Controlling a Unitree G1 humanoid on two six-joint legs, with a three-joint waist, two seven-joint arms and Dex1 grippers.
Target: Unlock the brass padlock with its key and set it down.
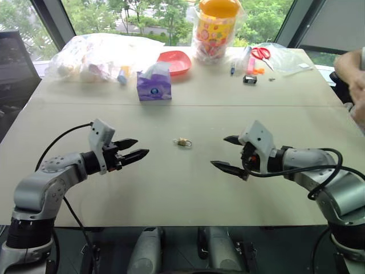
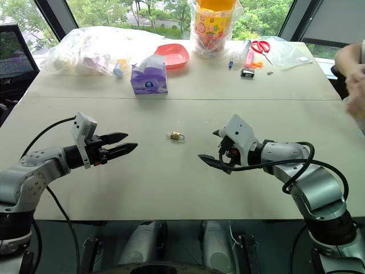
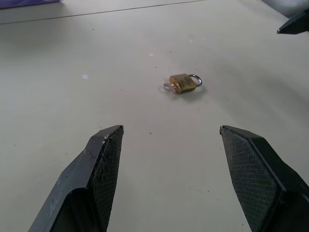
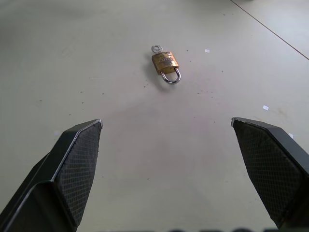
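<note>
Both pincers, left pincer (image 1: 132, 149) & right pincer (image 1: 227, 153), gaping wide, empty; brass padlock (image 1: 182, 142) lying btwn them w/ key (image 4: 156, 48) inserted — should be steadying body first.

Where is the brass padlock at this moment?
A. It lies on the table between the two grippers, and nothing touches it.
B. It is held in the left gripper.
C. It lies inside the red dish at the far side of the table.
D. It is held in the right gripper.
A: the brass padlock lies on the bare table, apart from the open left gripper and the open right gripper.
</note>
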